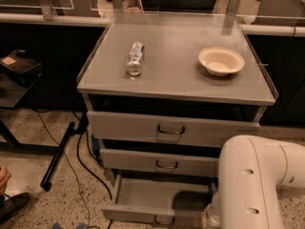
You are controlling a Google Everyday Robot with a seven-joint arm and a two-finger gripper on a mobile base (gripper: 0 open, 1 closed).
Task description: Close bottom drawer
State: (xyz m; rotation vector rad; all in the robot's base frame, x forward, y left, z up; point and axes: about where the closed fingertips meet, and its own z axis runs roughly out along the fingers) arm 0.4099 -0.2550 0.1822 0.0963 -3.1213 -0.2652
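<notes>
Plainly the job is unfinished: the bottom drawer (152,199) stands pulled well out toward the near side, under the middle drawer (143,160). At its right end the gripper (210,217) sits low beneath the white arm (252,185); whether it is open or closed, I cannot tell.

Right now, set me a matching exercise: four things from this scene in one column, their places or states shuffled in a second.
1 bottle
2 bowl
3 bottom drawer
4 arm

A pulled open
B lying on its side, left of cabinet top
C lower right, hiding the pincer
D upright, right of cabinet top

Pairs: 1-B, 2-D, 3-A, 4-C
</notes>
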